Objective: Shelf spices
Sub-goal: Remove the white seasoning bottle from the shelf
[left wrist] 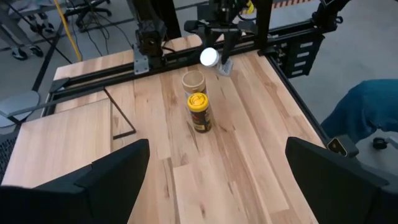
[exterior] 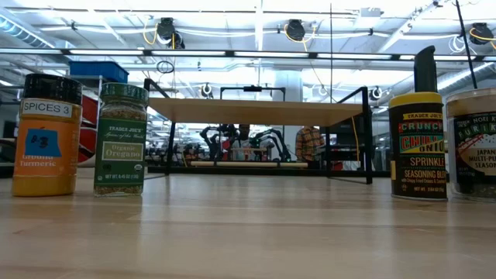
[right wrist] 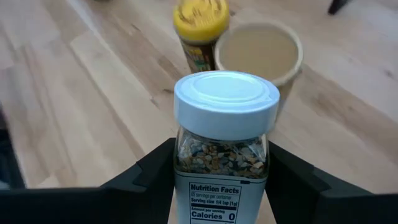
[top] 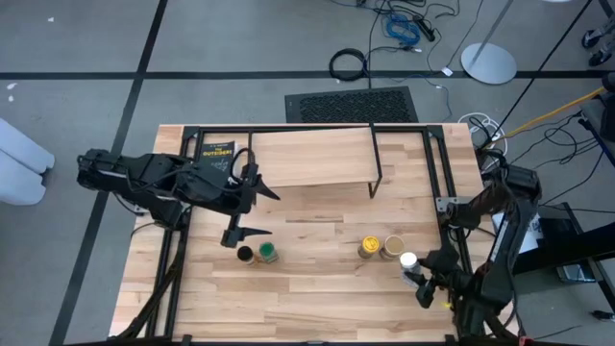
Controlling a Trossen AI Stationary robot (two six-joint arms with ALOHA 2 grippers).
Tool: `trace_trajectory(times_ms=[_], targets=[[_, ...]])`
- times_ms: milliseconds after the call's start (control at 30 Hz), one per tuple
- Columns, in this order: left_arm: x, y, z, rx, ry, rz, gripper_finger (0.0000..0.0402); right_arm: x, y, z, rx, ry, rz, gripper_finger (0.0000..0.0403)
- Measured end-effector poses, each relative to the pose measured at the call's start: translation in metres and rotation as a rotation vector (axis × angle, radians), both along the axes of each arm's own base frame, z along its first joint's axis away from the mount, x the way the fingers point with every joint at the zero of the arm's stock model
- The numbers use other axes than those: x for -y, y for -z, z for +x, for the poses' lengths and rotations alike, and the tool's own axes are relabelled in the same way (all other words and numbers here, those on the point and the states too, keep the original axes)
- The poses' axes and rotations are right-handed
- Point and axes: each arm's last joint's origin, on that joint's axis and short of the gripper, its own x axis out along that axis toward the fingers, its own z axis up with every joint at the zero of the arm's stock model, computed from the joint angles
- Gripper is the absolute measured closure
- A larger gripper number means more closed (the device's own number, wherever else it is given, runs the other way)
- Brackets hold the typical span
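- The right hand (top: 419,279) grips the white-lidded jar (right wrist: 225,134) between its two fingers, lifted near the bench's (top: 317,308) right edge.
- The left hand (top: 242,204) hovers with its fingers spread wide and nothing between them, above the bench just off the shelf's (top: 312,159) left end.
- The yellow-lidded jar (top: 369,248) and tan-lidded jar (top: 392,247) stand touching side by side on the bench, near the held jar.
- The dark-lidded orange jar (top: 245,255) and green-lidded jar (top: 266,252) stand together just below the left hand.
- The shelf stands at the far side of the bench, its plank top bare.
- A flat black book (top: 215,154) lies beside the shelf's left end.
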Motion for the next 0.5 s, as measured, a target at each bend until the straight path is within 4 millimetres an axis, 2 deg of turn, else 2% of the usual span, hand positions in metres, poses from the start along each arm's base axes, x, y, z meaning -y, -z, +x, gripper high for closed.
trace_trajectory(times_ms=[300, 500], targets=[[0.004, 0.010, 0.014, -0.041, 0.003, 0.019, 0.0016, -0.011, 0.028, 0.004, -0.012, 0.054, -0.081, 0.0211], [0.006, 0.016, 0.022, -0.065, 0.005, 0.028, 0.0016, -0.014, 0.038, 0.005, -0.017, 0.052, -0.124, 0.0211]])
